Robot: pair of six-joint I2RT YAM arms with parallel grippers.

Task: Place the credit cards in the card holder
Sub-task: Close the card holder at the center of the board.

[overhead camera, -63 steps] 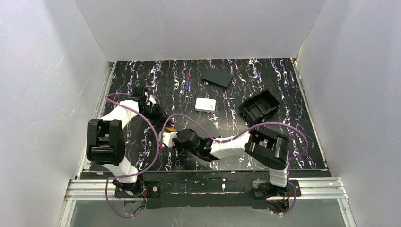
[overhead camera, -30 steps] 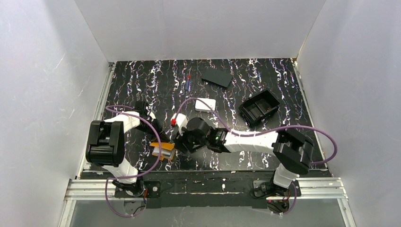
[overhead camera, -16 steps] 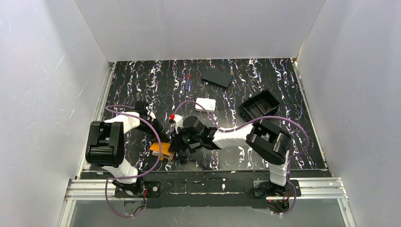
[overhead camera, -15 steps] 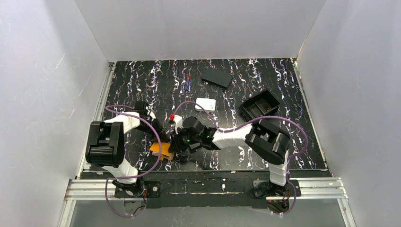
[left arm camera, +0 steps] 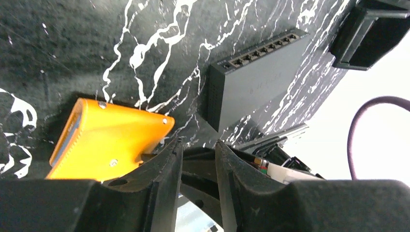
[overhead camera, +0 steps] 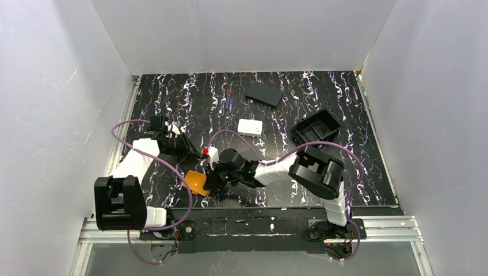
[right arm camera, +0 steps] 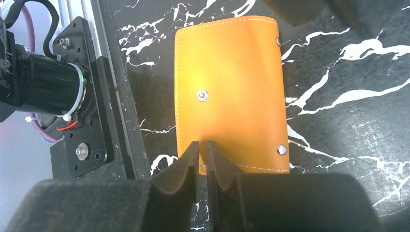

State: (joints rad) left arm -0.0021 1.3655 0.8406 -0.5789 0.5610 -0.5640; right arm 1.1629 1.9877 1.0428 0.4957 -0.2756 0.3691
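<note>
The orange card holder lies folded shut on the black marbled table near the front edge, snaps up. My right gripper has its jaws closed to a thin slit on the holder's near edge; in the top view the right gripper is just right of it. My left gripper is open and holds nothing, with the card holder just beyond its left finger. From above, the left gripper hangs behind and left of the holder. The credit cards are out of view.
A flat black network switch lies at the back, a black tray at the right. A small white rectangle sits mid-table and a pen behind it. The metal rail runs close beside the holder.
The left gripper let go of the card holder and opened a little. The right gripper closed on the holder's edge. The holder went from open to folded shut.
</note>
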